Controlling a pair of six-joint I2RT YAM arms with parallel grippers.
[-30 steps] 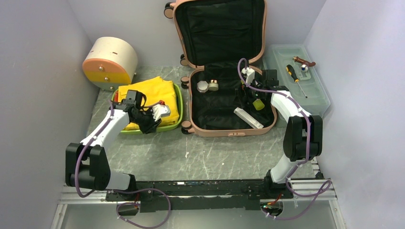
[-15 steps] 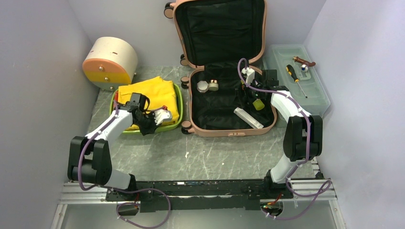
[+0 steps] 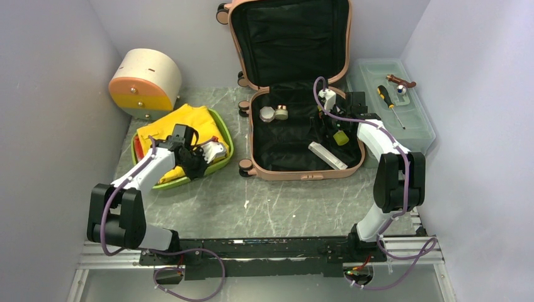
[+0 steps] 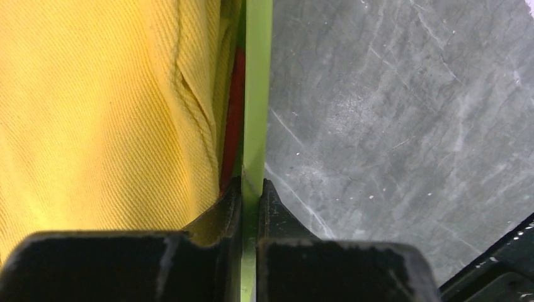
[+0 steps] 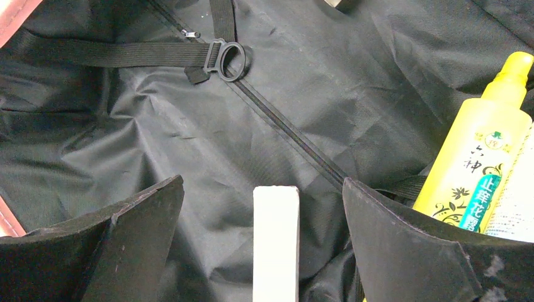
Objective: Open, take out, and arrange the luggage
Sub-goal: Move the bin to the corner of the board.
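Our left pincer (image 4: 252, 189) is pressed together on the rim of the one green tray (image 4: 257, 94), with a finger on each side of the thin wall, pinching it. Inside the tray we see one folded yellow garment (image 4: 94, 113). A strip of something red (image 4: 234, 126) shows beneath it, though we cannot tell what it is. The tray sits on the grey table (image 3: 271, 207) to the left of the luggage (image 3: 277, 174), near it but not touching.

Our right pincer (image 5: 261, 184) is spread wide and reaches down into the luggage's lower half. One white bar (image 5: 276, 245) lies between its two fingers (image 5: 390, 251) and touches neither. One yellow bottle (image 5: 482, 157) lies just beside the right-hand finger.

The luggage lies open at the middle of the far side of the table. Its lid stands upright against the back wall, and black lining shows in both halves. In the far left corner of the lower half we count two small jars (image 3: 272, 113), side by side.

To the right of the luggage, just beside it, is one translucent toolbox (image 3: 420, 126). On top of it are one screwdriver (image 3: 390, 106) and what look like two smaller items. To the far left of the luggage stands one cream round box (image 3: 151, 66) with three drawers, one orange, one yellow and one grey-green.
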